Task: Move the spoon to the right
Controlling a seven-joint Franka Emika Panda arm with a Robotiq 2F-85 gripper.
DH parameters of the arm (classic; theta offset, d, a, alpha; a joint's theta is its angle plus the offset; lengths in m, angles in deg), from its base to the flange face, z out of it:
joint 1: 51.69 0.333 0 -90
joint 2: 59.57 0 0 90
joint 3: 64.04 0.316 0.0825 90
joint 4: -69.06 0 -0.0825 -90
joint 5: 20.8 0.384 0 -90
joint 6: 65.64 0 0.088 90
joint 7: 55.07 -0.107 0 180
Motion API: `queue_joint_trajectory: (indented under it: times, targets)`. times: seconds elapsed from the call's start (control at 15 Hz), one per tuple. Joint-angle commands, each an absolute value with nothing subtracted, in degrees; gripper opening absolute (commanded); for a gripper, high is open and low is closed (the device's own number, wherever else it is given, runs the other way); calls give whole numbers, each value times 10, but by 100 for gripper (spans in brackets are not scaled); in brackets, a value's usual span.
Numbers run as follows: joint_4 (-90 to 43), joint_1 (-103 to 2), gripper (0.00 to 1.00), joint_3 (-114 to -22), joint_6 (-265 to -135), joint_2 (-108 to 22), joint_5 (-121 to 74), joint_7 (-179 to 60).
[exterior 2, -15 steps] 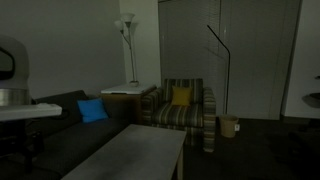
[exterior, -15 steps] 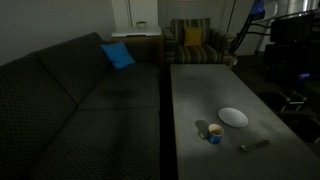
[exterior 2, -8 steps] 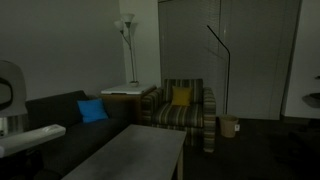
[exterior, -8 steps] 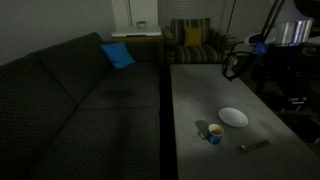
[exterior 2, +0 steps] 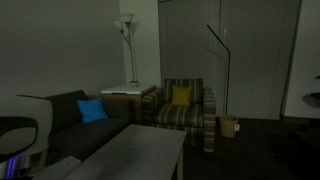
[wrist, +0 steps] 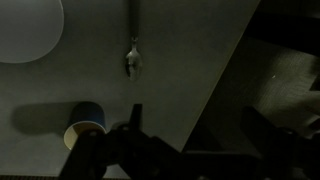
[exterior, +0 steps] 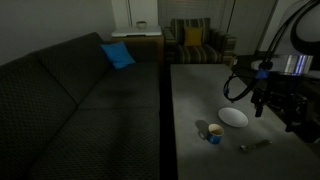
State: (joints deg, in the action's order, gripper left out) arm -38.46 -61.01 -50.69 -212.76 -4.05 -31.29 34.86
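**A:** What's on the far left?

**B:** In an exterior view, a dark sofa (exterior: 70, 110) with a blue cushion (exterior: 118, 55) at its far end. A striped armchair (exterior: 195, 45) stands beyond it. The grey counter (exterior: 195, 95) runs alongside the sofa.

**A:** And on the counter?

**B:** Three things near its close end. Leftmost is a small blue cup (exterior: 214, 135). A round white plate (exterior: 233, 117) sits a little farther back. The spoon (exterior: 254, 146) is farthest right, lying flat near the counter's right edge, apart from both cup and plate.

**A:** Where's the arm?

**B:** The arm (exterior: 285, 95) hangs over the counter's right side, just beside the plate. I can't see it touching anything.

**A:** Does the wrist view agree?

**B:** Yes. The plate is at top left and the cup at lower left. The spoon lies to their right, its bowl end pointing toward the end effector (wrist: 197, 128) and its handle running out of the top of the frame. The counter's edge is to the right of the spoon.

**A:** Is it gripping anything?

**B:** No. Its fingers (wrist: 133, 122) stand wide apart above the counter with nothing between them, and the spoon is clear of both.
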Motion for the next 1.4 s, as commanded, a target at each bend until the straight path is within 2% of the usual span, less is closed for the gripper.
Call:
queue_joint_trajectory:
  times: [0.0, 0.4, 1.2, 1.27, 1.33]
  targets:
    - [-374, -612, 100, -508, -2126, -31, -299, 366]
    - [-309, -591, 100, -531, -2077, 11, -294, 330]
    - [1, -608, 100, -537, -1931, 244, -243, 326]
    - [-63, -597, 100, -546, -1970, 204, -253, 316]
    - [-47, -597, 100, -546, -1964, 217, -251, 316]
